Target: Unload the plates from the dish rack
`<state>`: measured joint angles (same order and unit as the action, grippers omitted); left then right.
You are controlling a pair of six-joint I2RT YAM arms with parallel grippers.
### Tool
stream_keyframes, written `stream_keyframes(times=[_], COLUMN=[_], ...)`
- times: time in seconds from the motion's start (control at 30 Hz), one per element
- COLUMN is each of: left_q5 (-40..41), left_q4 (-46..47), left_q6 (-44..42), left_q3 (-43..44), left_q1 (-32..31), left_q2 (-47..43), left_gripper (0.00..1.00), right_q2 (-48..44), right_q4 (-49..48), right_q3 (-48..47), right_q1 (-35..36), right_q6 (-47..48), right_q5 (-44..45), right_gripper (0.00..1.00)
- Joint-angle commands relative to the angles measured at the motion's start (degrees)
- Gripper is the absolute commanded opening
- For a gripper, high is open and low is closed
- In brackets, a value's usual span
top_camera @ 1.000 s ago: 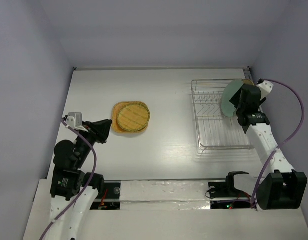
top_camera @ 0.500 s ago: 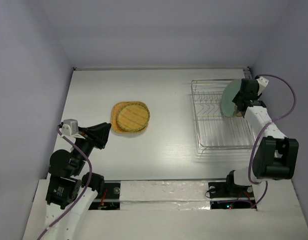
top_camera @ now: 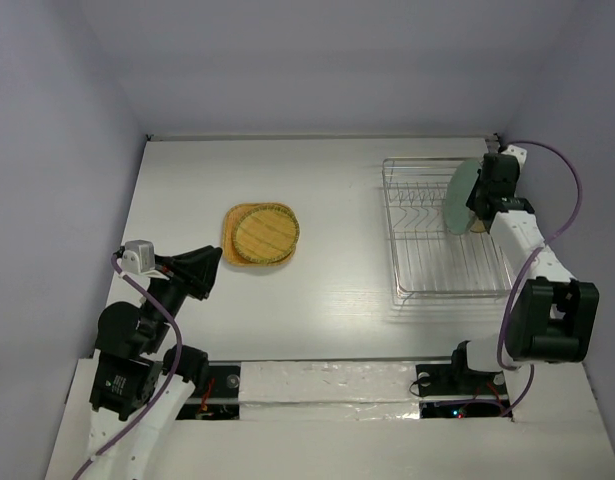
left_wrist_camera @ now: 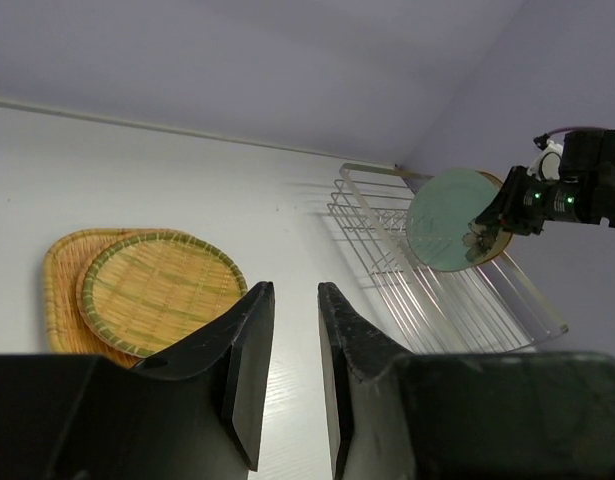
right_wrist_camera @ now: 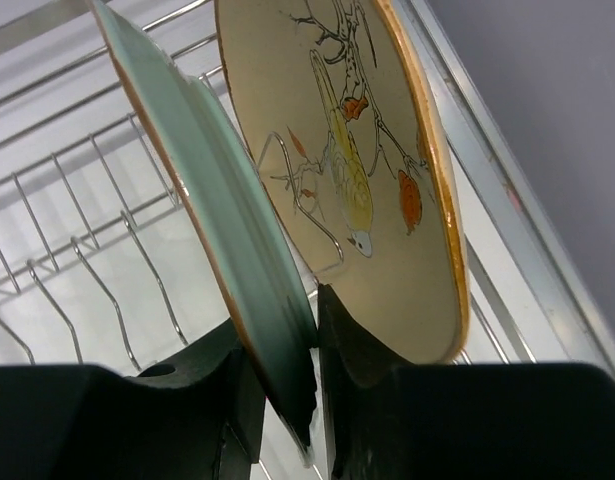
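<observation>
Your right gripper (right_wrist_camera: 285, 325) has its jaws closed onto the rim of the pale green round plate (right_wrist_camera: 217, 210), which stands on edge at the far right end of the silver wire-grid dish rack (top_camera: 427, 270). The bite is only a narrow strip of smooth rim, so the plate may pivot or slide out if you lift fast or tilt it.

The tan round plate with a floral and bird print (right_wrist_camera: 357, 170) stands just behind, and one finger sits between the two. Pull sideways and you risk dragging or toppling that plate. The green plate's bottom edge may also catch on the rack's tines and tug the light rack along, so a straight upward lift looks safest.

Your left gripper (left_wrist_camera: 292, 290) hangs near the table's left side, its jaws a narrow gap apart and empty. The yellowish round ribbed plate (top_camera: 267, 235) already lies on the orange rounded-square woven plate (top_camera: 233, 222), well apart from the rack.
</observation>
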<state>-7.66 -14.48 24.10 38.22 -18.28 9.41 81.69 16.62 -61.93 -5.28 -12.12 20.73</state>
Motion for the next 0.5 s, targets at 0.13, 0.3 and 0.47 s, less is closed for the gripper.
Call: stream_keyframes(times=[0.13, 0.3, 0.47], left_q5=[0.19, 0.01, 0.01], left_q4=[1.65, 1.82, 1.82], left_q6=[0.42, 0.42, 0.42], left_q3=[0.63, 0.63, 0.63], left_q1=[-0.35, -0.35, -0.35], left_q2=[-0.53, -0.18, -0.09], left_gripper=[0.22, 0.22, 0.22], right_q2=[-7.94, -12.86, -17.7], right_q4=[1.39, 4.55, 8.86], right_q3=[-7.59, -12.76, -17.34], right_q1=[-0.52, 0.18, 4.04], right_q6=[1.22, -0.27, -2.55], right_q5=[0.1, -1.31, -4.9], right_gripper=[0.0, 0.0, 0.0])
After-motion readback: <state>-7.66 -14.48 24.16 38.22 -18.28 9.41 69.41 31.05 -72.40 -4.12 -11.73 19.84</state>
